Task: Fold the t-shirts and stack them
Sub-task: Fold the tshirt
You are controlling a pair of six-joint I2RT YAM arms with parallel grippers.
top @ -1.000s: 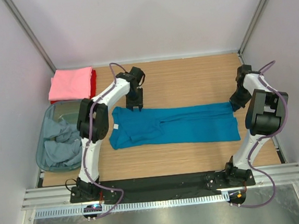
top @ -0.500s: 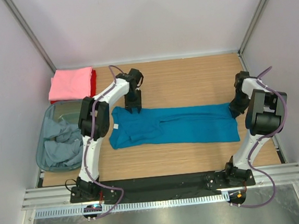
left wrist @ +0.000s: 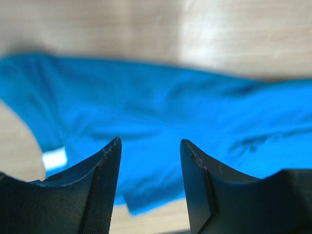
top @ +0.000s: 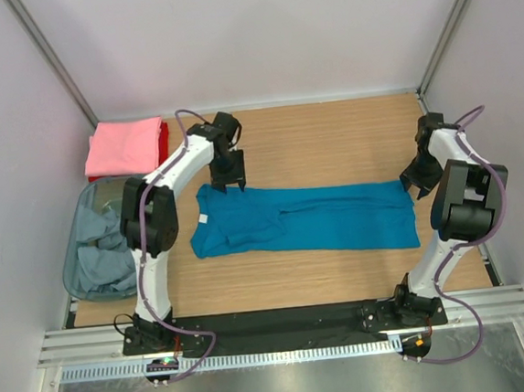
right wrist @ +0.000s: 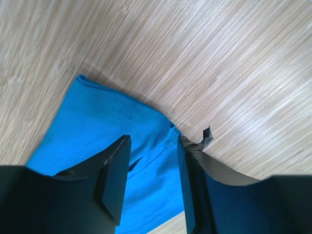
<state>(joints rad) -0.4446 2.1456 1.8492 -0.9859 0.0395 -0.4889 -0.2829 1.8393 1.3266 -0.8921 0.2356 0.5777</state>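
Note:
A teal blue t-shirt (top: 305, 220) lies folded lengthwise into a long strip across the middle of the table. My left gripper (top: 227, 182) is open and empty just above the shirt's far left corner; in the left wrist view (left wrist: 150, 144) the blue cloth (left wrist: 156, 107) lies below the spread jaws. My right gripper (top: 413, 183) is open and empty over the shirt's far right corner, seen in the right wrist view (right wrist: 154, 141) with the cloth (right wrist: 122, 141) beneath it. A folded pink t-shirt (top: 125, 145) lies on a red one (top: 163, 142) at the far left.
A translucent grey-blue bin (top: 83, 212) at the left edge holds crumpled pale grey-blue shirts (top: 102, 251). White walls enclose the wooden table (top: 331, 144) on three sides. A torn bit of black tape sticks off my right finger (right wrist: 207, 134).
My left gripper has risen a little over the shirt's far edge. My right gripper dipped toward the shirt's corner and drew back. The shirt's far right corner looks slightly shifted.

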